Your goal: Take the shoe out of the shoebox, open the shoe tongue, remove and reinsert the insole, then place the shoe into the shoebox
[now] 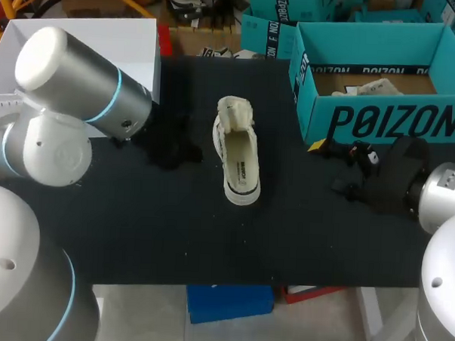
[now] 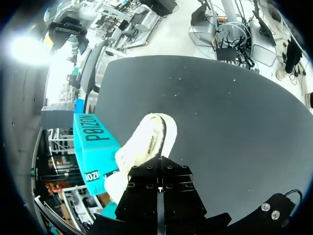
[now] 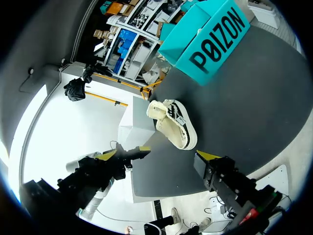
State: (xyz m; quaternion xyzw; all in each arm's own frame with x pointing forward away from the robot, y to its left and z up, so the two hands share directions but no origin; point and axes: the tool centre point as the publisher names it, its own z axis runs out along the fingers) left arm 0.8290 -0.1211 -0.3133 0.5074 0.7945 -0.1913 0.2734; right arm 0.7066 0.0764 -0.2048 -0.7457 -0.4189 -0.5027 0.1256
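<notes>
On dark table [image 1: 134, 234], white shoe [image 1: 238, 160] near teal shoebox [image 1: 380, 124], left fingers [image 2: 142, 196] together, right fingers [image 3: 211, 161] apart.

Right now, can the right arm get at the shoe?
Probably yes. The shoe lies in the open on the table, apart from the shoebox. Nothing stands between it and the right gripper, whose fingers are open.

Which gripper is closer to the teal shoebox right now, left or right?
Right. The right gripper sits just before the front wall of the shoebox; the left gripper is beyond the shoe, on the side away from the box.
</notes>
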